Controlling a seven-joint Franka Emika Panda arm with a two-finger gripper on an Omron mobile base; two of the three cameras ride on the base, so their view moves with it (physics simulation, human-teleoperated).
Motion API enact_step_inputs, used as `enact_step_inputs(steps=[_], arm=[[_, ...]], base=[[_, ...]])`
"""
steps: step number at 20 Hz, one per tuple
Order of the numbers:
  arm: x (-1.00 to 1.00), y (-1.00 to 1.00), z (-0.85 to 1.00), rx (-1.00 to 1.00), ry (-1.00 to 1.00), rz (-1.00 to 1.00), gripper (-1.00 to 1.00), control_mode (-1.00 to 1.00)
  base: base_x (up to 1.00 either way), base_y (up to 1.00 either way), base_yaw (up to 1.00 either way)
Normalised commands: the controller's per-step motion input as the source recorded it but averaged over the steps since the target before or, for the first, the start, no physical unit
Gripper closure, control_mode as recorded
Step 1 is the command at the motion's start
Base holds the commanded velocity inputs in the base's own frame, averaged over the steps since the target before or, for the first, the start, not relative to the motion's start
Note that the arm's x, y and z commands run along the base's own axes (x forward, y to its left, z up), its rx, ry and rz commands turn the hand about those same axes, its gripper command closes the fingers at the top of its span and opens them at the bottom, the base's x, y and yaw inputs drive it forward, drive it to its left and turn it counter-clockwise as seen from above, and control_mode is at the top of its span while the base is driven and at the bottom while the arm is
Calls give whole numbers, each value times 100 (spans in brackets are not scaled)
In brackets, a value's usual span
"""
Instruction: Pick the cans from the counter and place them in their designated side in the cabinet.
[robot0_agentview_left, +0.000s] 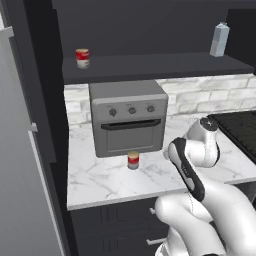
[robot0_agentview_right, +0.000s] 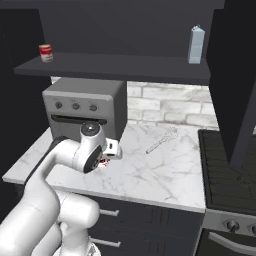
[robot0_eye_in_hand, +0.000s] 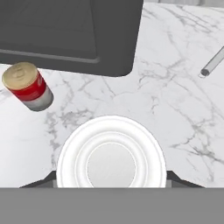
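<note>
We see the red can with a tan band (robot0_agentview_left: 133, 160) standing upright on the desk (robot0_agentview_left: 100, 185), just in front of the grey toaster oven (robot0_agentview_left: 129, 117), below the door's right half. In the left base view it sits at about 6 o'clock from the oven. In the hand view the same can (robot0_eye_in_hand: 27, 86) appears at 10 o'clock, touching nothing but the marble, with the oven's dark front (robot0_eye_in_hand: 65, 30) at 12 o'clock above it. In the right base view it is hidden behind the arm's wrist.

The claw (robot0_agentview_right: 111, 152) hangs low over the desk (robot0_agentview_right: 165, 170), near the oven's front right corner and just beside the can. It is not on the can. We cannot tell whether its jaws are apart or together, since the wrist hides them.

The red and white can (robot0_agentview_left: 82, 57) stands upright on the cabinet (robot0_agentview_left: 160, 65) shelf, near its left end, at about 11 o'clock from the oven. A pale carton (robot0_agentview_left: 219, 40) stands near the shelf's right end, at about 1 o'clock, well apart from that can. Both also show in the right base view: the can (robot0_agentview_right: 46, 52) at 10 o'clock and the carton (robot0_agentview_right: 196, 45) at 1 o'clock.

A slim metal utensil (robot0_agentview_right: 161, 141) lies on the marble between the oven and the dark stovetop (robot0_agentview_right: 230, 175); in the hand view its end (robot0_eye_in_hand: 213, 63) shows at 2 o'clock.
</note>
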Motion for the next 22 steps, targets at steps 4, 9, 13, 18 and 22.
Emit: enact_step_inputs(steps=[4,9,13,18,22], arm=[[-44,-5,34,0,0,0,100,-100],[-38,-3,33,0,0,1,100,-100],[-37,-2,36,0,0,2,100,-100],[-30,0,40,0,0,1,100,-100],[-31,0,41,0,0,1,100,-100]], base=[[0,0,0],[0,0,0],[0,0,0],[0,0,0],[0,0,0]])
